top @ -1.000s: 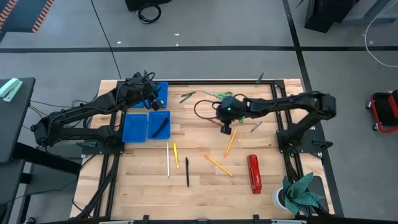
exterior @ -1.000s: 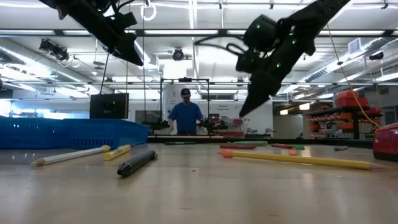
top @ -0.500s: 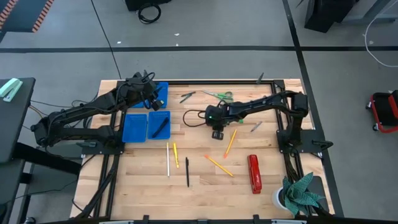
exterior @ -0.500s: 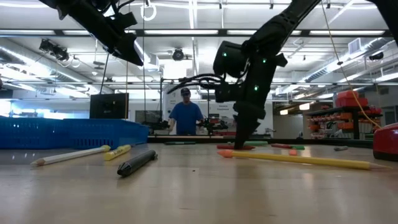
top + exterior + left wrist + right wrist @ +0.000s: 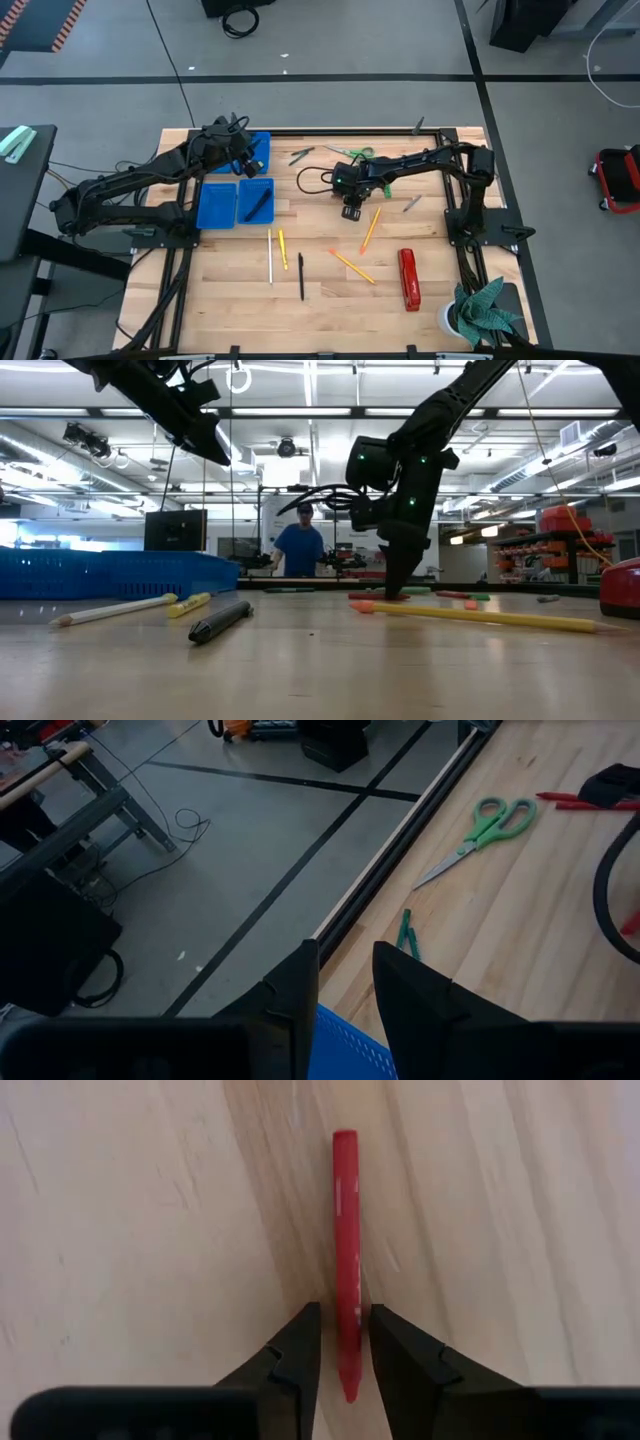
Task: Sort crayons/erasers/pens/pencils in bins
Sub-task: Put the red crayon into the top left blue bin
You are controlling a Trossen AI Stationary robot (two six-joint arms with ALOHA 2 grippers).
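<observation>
Two end effectors are before you: the left end effector [image 5: 252, 158] hovers above the blue bins [image 5: 217, 204], fingers slightly parted, empty; the right end effector [image 5: 345, 1342] straddles a red crayon [image 5: 346, 1250] lying on the surface [image 5: 330, 285], its fingers either side, slightly apart.

The wooden table [image 5: 320, 300] carries blue bins [image 5: 216, 204] toward nine o'clock, one holding a dark pen [image 5: 257, 204]; green-handled scissors [image 5: 352, 152] lie toward twelve; a red crayon [image 5: 346, 1250] rests flat near centre; an orange pencil [image 5: 371, 229] lies just right of centre; white and yellow pencils [image 5: 270, 255] and a black pen [image 5: 300, 275] sit toward six; a red stapler [image 5: 408, 279] lies toward four.
</observation>
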